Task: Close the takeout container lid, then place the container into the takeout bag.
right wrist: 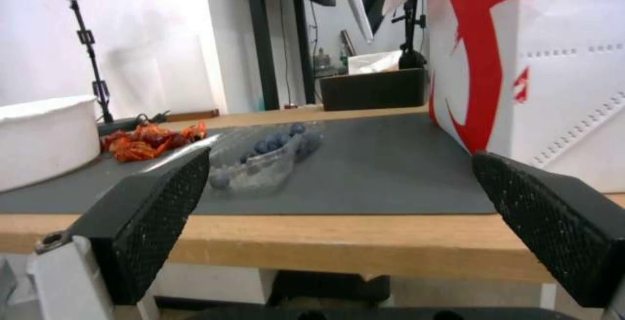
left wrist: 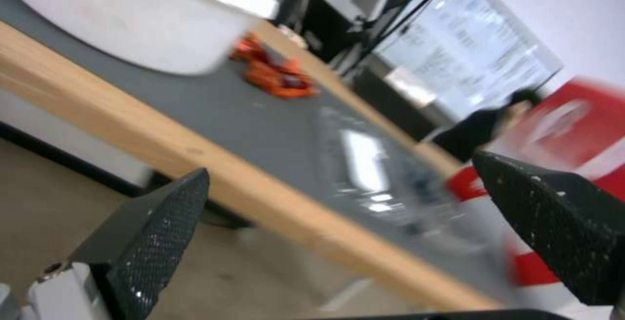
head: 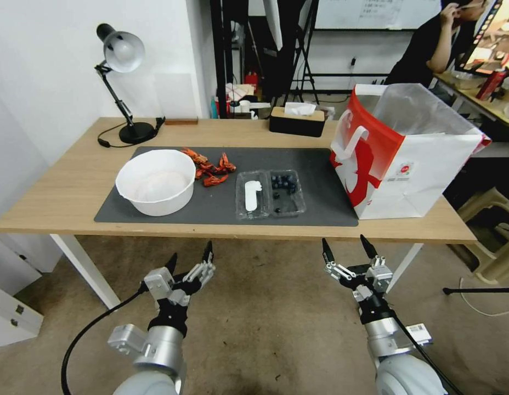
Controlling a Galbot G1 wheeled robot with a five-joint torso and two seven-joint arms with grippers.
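Both my grippers wait wide open and empty, short of the tabletop's near edge.
The takeout container (head: pixel 271 193) lies open mid-mat near that edge: light, thin, easily crushed; I'd lift the lid (head: pixel 252 195) by its outer rim.

No word, number or brand can be read anywhere; the lid (head: pixel 252 195) of the takeout container (head: pixel 271 193) shows a white oblong piece, any print on it too small to make out; the takeout bag (head: pixel 403 151) carries a small round logo on its white side with a line of tiny print beneath it, both illegible, and a large red figure on its sides that forms no letters; a whiteboard (head: pixel 375 12) in the room behind the desk (head: pixel 62 192) shows faint writing that cannot be deciphered; a small barcode-like sticker (head: pixel 418 331) sits on the right arm, unreadable.
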